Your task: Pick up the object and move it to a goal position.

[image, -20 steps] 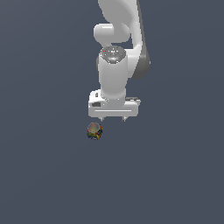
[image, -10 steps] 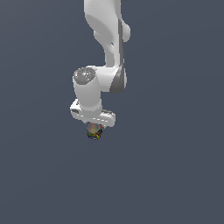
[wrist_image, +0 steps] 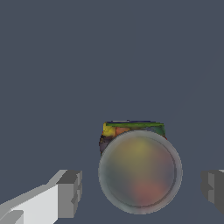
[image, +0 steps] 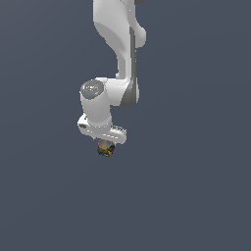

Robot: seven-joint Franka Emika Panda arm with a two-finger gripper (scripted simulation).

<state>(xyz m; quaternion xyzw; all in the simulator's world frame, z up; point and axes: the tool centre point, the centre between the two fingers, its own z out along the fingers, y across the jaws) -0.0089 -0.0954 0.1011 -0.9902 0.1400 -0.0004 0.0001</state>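
Resting on the plain grey surface, the object (image: pixel 106 148) lay directly beneath the gripper (image: pixel 105 142), at the centre of the exterior view. Seen in the wrist view as a round greyish-brown top over mottled yellow, green and red sides (wrist_image: pixel 139 170). Bracketed by the two fingers (wrist_image: pixel 70 194), each standing apart from the lump with a visible gap on both sides; jaws therefore spread, nothing pinched.

Risk, as a judgement: closing before reaching full depth would likely catch only the rounded top and squeeze the lump out sideways. Closing off-centre would probably push it along the surface before the second pad arrived.

Shown only by the wrist view: finger spacing and the lump's position between the pads. Shown only by the exterior view: arm posture and the hand's height above the surface; fingertips barely distinguishable there. No goal marker visible in either view.
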